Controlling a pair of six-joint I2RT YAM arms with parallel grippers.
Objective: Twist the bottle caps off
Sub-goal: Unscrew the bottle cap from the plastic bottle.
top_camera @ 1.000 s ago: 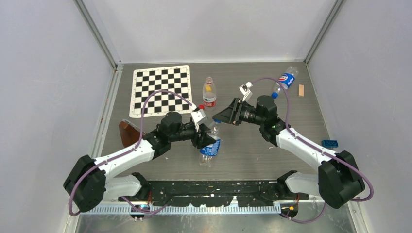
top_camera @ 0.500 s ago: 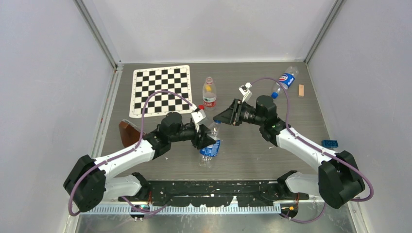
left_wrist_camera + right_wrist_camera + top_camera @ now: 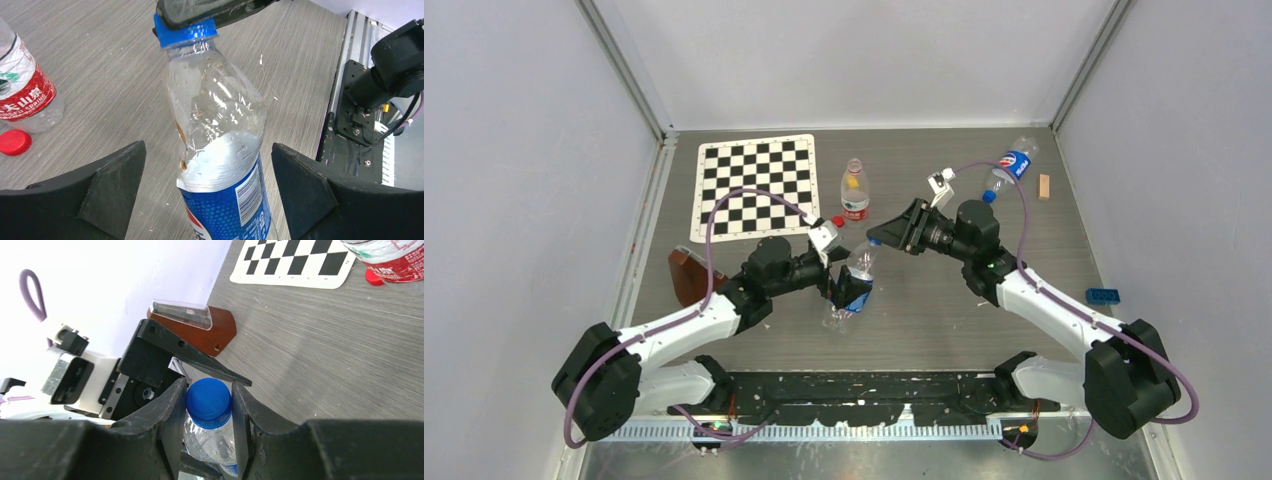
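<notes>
Blue cap [image 3: 208, 401] tight between both fingers of the right pincer [image 3: 208, 390].

A black-and-white checkerboard mat [image 3: 754, 185] is laid flat on the grey wood-grain tabletop [image 3: 924, 320], beyond and left of the left claw [image 3: 844, 283]. A brown wedge-shaped block topped with clear plastic [image 3: 687, 273] is seen left of that claw. A small tan wooden block [image 3: 1044, 186] is placed well right of the right claw [image 3: 876, 240]. A blue rectangular brick [image 3: 1103, 296] is set further right again.
</notes>
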